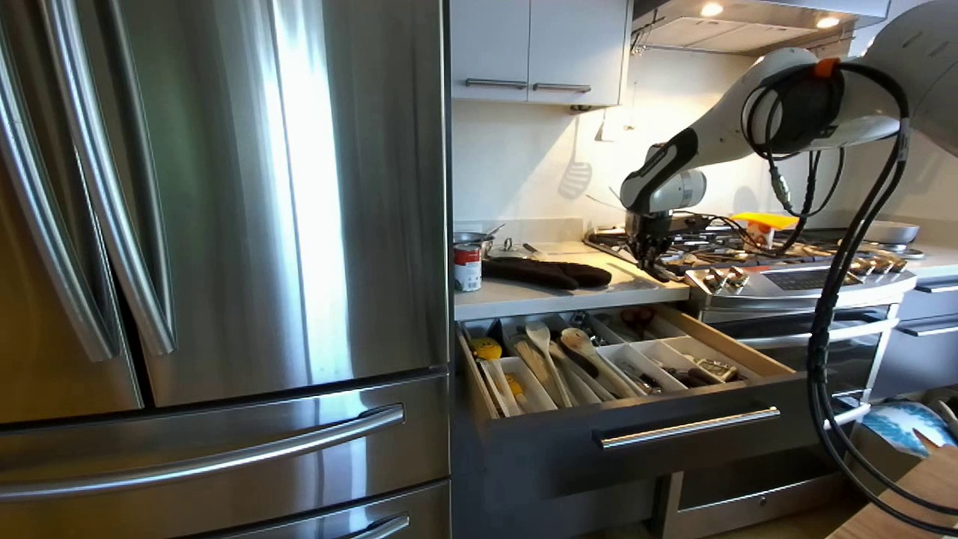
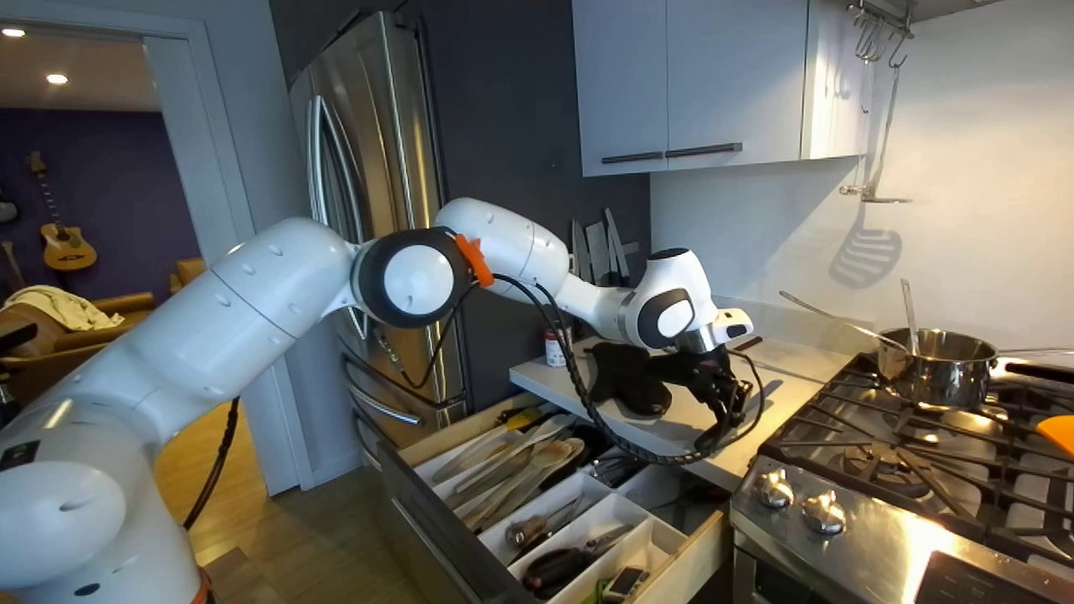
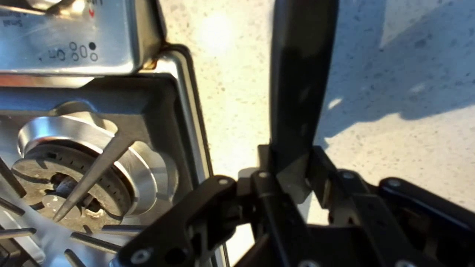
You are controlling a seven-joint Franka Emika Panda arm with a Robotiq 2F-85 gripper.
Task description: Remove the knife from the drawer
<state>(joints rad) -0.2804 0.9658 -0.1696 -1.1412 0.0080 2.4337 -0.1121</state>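
The drawer (image 1: 539, 449) is pulled open below the counter, with wooden spoons and other utensils in its compartments; it also shows in an exterior view (image 2: 705, 545). My gripper (image 3: 291, 163) is shut on the knife (image 3: 302, 74), a black-handled piece that runs up from between the fingers in the wrist view. No blade can be made out. In both exterior views the gripper (image 1: 650, 258) (image 2: 728, 411) is low over the counter beside the stove, behind the drawer. Whether the knife touches the counter cannot be told.
The stove (image 2: 889, 470) with grates and knobs stands beside the gripper. A steel pot (image 2: 935, 369) sits on it. Dark oven mitts (image 1: 550, 273) and a can (image 1: 468, 268) lie on the counter (image 1: 539, 299). Wall cabinets (image 1: 539, 45) hang above. The steel fridge (image 1: 224, 209) stands beside the drawer.
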